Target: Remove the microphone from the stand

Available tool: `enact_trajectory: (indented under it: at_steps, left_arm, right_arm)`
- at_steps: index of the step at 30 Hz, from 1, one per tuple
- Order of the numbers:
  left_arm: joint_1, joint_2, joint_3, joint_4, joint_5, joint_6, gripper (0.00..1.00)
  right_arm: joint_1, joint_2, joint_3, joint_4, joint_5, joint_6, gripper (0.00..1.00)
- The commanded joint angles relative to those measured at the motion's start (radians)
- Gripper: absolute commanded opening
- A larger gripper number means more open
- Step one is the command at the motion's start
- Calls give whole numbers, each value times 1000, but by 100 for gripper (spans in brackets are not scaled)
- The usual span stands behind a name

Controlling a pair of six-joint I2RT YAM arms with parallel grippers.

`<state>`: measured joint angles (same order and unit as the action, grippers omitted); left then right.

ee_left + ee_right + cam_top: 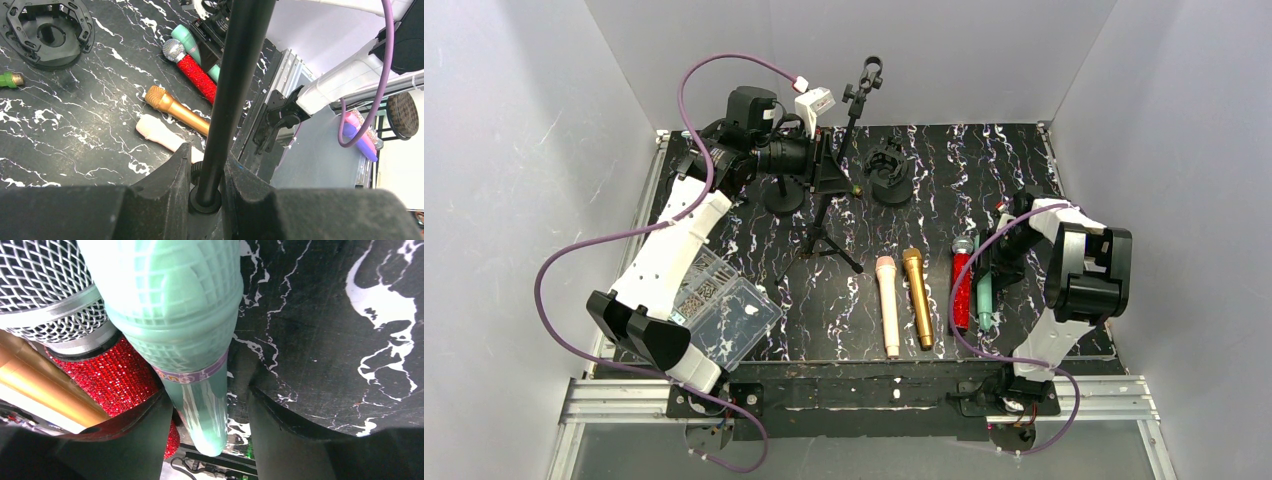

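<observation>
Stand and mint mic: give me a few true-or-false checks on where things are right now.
1. The left fingers are closed on the stand pole. True.
2. The clip at the top of the stand holds a microphone. False: it is empty.
3. The mint microphone lies beside the red microphone. True.
4. The right fingers straddle the red microphone. False: they straddle the mint one, with a gap showing on one side.

A bare strip of mat runs between the gold microphone and the red microphone and widens toward the back. To the left of it, the tripod stand, the round black base and the clear box stand in the way.
</observation>
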<state>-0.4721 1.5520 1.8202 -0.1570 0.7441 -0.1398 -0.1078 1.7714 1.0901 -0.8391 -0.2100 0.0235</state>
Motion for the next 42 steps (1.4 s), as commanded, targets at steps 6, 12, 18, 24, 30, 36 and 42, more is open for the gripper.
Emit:
enact_trajectory:
  at_steps: [6, 12, 18, 24, 30, 36, 42]
  left_arm:
    - [4, -40, -8, 4, 70, 15, 0]
    - [4, -49, -40, -5, 73, 34, 0]
    - [4, -38, -58, 14, 76, 40, 0]
    - [1, -8, -70, 64, 146, -6, 0]
    - [-32, 6, -77, 75, 196, 22, 0]
    - [-89, 38, -44, 75, 204, 27, 0]
    - [-134, 71, -5, 76, 160, 29, 0]
  right_arm:
    - [3, -108, 61, -53, -3, -17, 66]
    - [2, -218, 142, -92, -42, -21, 67]
    - [2, -358, 315, -99, -238, -21, 67]
    - [54, -427, 491, 57, -556, 32, 65]
    - [185, -480, 480, 448, -677, 191, 64]
    - [266, -421, 522, 731, -766, 405, 64]
    - [344, -381, 551, 808, -778, 460, 63]
